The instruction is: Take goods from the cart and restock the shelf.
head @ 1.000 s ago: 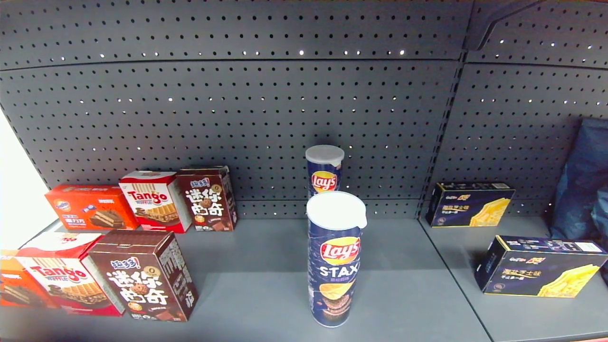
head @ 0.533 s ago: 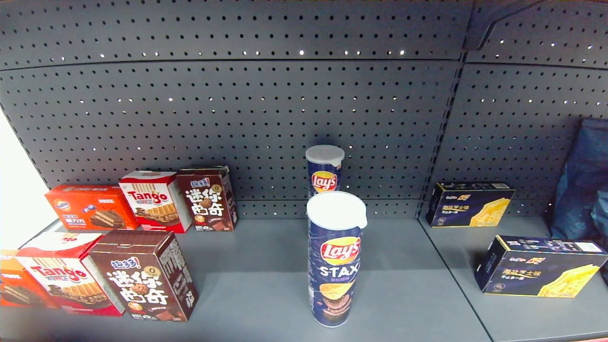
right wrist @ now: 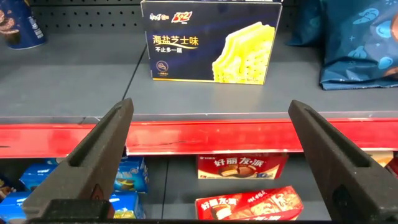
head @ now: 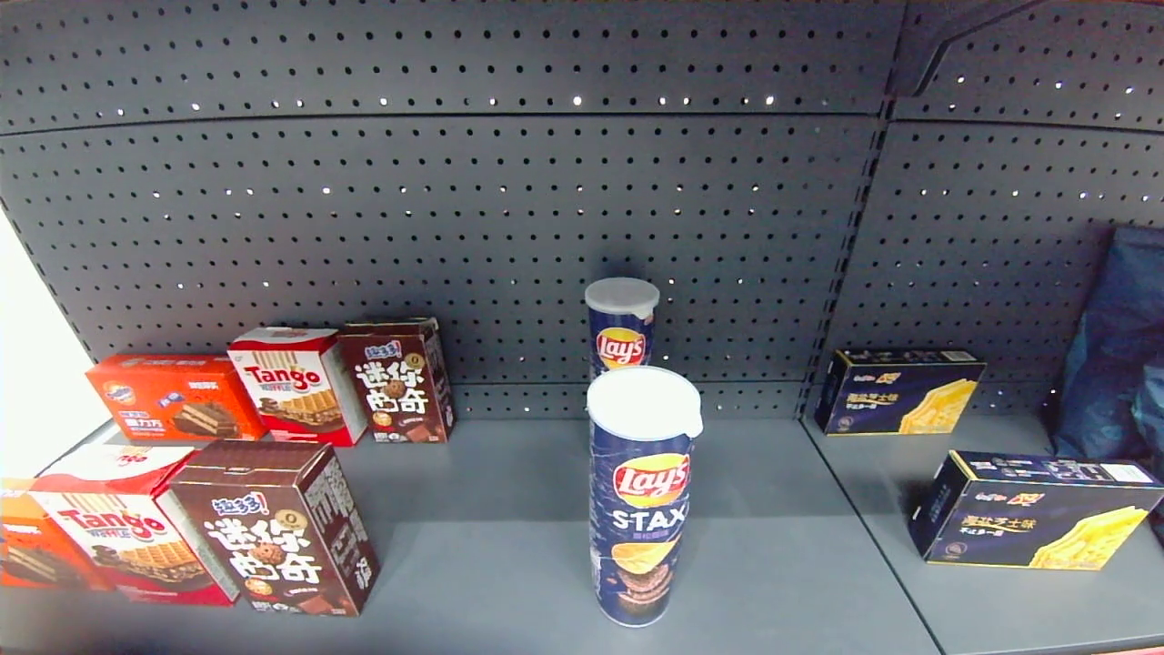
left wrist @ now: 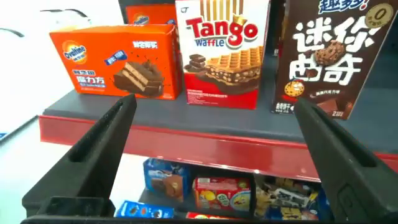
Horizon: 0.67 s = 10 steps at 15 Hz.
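Observation:
The grey shelf (head: 773, 564) carries two tall blue chip cans (head: 642, 496), one behind the other, at its middle. On its left stand an orange box (head: 173, 397), red-and-white waffle boxes (head: 296, 384) and brown cookie boxes (head: 273, 528). Dark blue cracker boxes (head: 1032, 509) lie on the right. My left gripper (left wrist: 214, 104) is open and empty in front of the shelf's red edge (left wrist: 205, 146), facing the waffle box (left wrist: 222, 53). My right gripper (right wrist: 211, 107) is open and empty too, before the cracker box (right wrist: 208, 42).
A perforated back panel (head: 509, 227) closes the shelf behind. Blue bags (head: 1114, 355) lean at the far right. Bare shelf floor lies either side of the cans. A lower shelf with more packaged goods (right wrist: 242, 186) sits under the red edge.

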Tool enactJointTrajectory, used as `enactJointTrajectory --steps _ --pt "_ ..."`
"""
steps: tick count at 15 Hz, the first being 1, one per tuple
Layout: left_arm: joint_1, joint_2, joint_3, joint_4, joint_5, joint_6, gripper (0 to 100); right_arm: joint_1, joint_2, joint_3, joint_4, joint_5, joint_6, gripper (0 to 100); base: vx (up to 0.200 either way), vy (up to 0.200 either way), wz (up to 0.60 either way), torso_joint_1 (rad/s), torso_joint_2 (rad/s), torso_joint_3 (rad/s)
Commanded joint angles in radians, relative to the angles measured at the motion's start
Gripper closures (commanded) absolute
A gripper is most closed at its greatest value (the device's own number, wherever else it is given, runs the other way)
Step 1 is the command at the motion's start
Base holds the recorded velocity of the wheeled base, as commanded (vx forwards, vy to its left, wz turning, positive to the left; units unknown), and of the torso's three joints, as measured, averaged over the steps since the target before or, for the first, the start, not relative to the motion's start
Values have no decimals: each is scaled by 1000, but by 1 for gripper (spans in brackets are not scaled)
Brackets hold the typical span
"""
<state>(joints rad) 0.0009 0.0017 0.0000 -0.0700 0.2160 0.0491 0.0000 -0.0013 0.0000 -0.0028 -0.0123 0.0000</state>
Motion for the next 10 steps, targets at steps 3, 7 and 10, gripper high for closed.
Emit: enactJointTrajectory --steps 3,7,10 --pt "-1 -2 0 3 -489 -2 0 0 1 0 0 0 0 0 0 0 0 0 0 0" --pt "1 -2 0 56 -178 -17 0 0 1 0 0 0 0 0 0 0 0 0 0 0" --pt "1 -2 0 49 -236 52 0 0 1 0 0 0 0 0 0 0 0 0 0 0"
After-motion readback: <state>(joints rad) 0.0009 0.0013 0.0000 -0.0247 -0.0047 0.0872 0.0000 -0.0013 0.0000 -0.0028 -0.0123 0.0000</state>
